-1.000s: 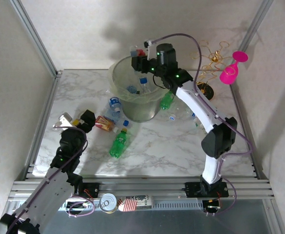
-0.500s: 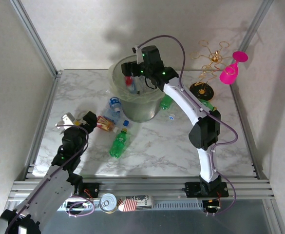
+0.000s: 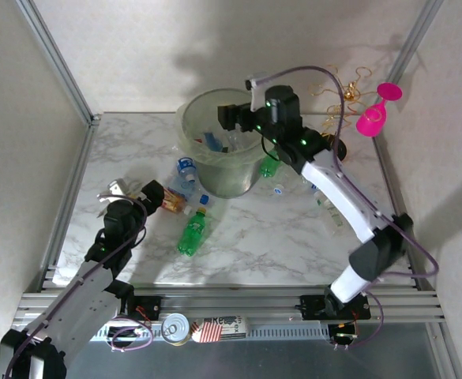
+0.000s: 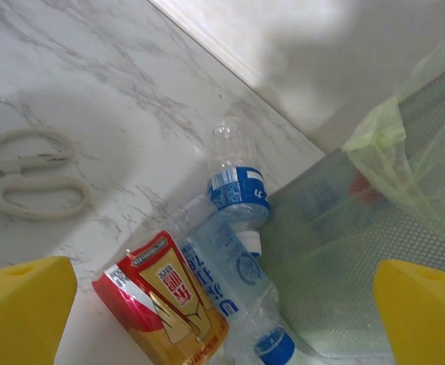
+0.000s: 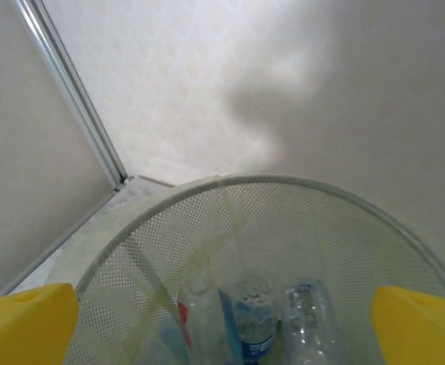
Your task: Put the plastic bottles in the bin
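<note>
We work on a marble-patterned table (image 3: 294,237), and the bin (image 3: 215,180) stands at its far middle, lined with a clear bag. Several plastic bottles already lie in the bottom of it, among them a clear one (image 5: 307,310) and a blue-labelled one (image 5: 252,323).

The right gripper (image 3: 229,120) hangs over the bin's mouth with its fingers (image 5: 24,319) wide apart and nothing between them. We judge this arm is at the end of a drop and now needs a fresh bottle. The nearest candidates are the green bottle (image 3: 271,162) just beside the bin's right wall and the clear ones (image 3: 322,199) further right.

The left gripper (image 3: 133,190) sits low at the table's left, fingers (image 4: 20,308) also spread and empty. It faces two clear blue-labelled bottles (image 4: 237,186) lying against the bin, touching a red-and-gold packet (image 4: 165,300). Its next move, we think, calls for closing on one bottle without catching the packet. A green bottle with an orange cap (image 3: 192,233) lies nearer us, apart from the rest.
</note>
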`<state>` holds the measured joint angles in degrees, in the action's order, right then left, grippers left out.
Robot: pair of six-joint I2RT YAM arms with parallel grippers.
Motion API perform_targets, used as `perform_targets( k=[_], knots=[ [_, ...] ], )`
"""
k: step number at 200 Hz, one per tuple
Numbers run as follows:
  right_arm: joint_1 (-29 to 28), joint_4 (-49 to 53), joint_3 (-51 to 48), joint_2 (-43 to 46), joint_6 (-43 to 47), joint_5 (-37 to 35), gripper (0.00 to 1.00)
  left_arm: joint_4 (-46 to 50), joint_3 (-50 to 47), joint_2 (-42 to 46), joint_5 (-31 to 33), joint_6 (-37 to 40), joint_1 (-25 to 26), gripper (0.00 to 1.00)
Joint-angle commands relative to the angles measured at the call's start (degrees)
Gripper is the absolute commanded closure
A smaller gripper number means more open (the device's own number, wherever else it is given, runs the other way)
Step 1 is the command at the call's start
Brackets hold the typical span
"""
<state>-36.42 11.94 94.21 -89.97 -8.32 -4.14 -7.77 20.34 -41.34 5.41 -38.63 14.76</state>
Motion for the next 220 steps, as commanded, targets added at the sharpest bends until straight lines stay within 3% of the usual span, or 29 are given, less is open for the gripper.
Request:
perform_targets(
  k=[1, 43, 109, 181, 220],
  knots=[
    [-0.27, -6.18, -9.63, 5.61, -0.60, -5.61, 0.01, 4.21, 3.31, -1.58, -6.71, 1.88, -0.41, 0.00],
    [0.11, -9.46, -27.37, 16.75, -3.44, -14.82, 0.01, 7.26, 3.74, -4.95, -14.95, 1.71, 1.73, 0.00],
    [2.57, -12.68, -47.18, 27.20, -13.23, -21.60, 0.01, 12.68, 4.23, -12.82, -9.64, 1.67, 13.55, 0.01],
    [6.09, -13.85, -50.96, 28.90, -15.05, -20.84, 0.01, 13.74, 7.88, -25.70, -2.77, 2.36, 24.55, 0.00],
    [6.98, -14.33, -50.98, 28.28, -15.15, -19.77, 0.01, 13.65, 9.93, -31.20, -0.02, 3.42, 27.05, 0.03]
  ],
)
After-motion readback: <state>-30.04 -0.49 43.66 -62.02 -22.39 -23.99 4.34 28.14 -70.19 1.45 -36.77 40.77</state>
